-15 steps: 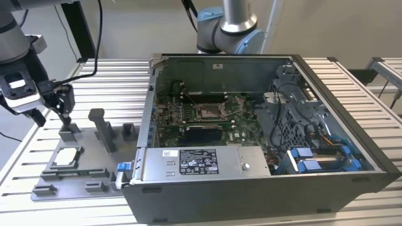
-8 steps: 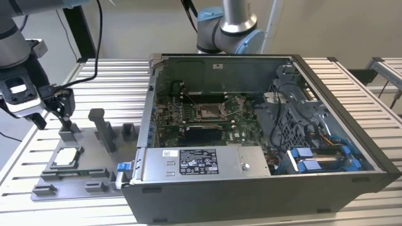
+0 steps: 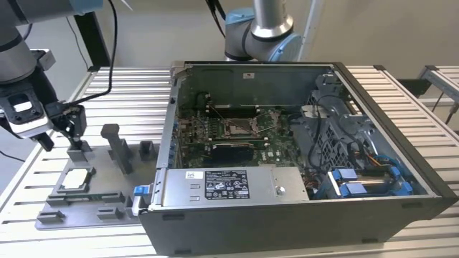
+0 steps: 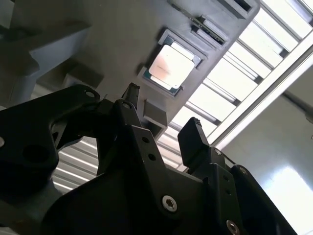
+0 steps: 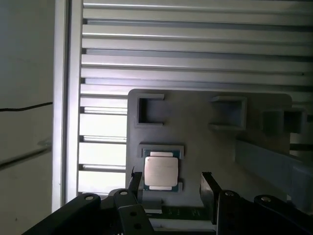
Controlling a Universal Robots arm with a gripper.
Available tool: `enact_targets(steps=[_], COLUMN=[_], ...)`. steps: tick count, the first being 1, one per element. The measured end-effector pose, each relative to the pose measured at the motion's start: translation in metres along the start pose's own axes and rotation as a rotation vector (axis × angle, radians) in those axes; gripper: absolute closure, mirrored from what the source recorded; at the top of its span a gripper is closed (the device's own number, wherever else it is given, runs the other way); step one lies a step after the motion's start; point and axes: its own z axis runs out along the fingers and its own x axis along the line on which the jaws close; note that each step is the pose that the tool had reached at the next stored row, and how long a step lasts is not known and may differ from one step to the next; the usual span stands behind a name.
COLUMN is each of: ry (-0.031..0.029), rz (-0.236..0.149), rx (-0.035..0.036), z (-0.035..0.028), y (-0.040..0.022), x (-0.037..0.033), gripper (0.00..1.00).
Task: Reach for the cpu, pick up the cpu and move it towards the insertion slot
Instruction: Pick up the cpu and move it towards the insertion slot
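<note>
The cpu [image 3: 75, 180] lies silvery face up in a recess of the grey plastic tray [image 3: 100, 188], at the exterior view's left. It appears in both wrist views, cpu [image 5: 160, 170] and cpu [image 4: 170, 66], a flat square chip. My gripper [image 3: 61, 141] hangs above the tray's far part, open, with nothing between its fingers. In the first wrist view the gripper [image 5: 170, 178] has one finger on each side of the chip, well above it. The insertion slot [image 3: 240, 126] sits on the green board inside the open computer case, with a shiny frame and a dark centre.
The open computer case [image 3: 301, 209] stands to the tray's right; its side wall rises between tray and board. Grey upright blocks [image 3: 117, 148] stick up from the tray near my gripper. A black rectangle [image 3: 229, 153] lies in front of the slot. The slatted metal table [image 5: 186, 49] runs underneath.
</note>
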Motion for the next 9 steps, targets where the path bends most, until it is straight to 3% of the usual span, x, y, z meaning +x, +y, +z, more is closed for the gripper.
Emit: enact_targets(steps=[9], ry=[0.0002], rz=[0.000], rx=[0.0001], z=[0.0082], y=[-0.0030], x=[0.0012], gripper=[0.00])
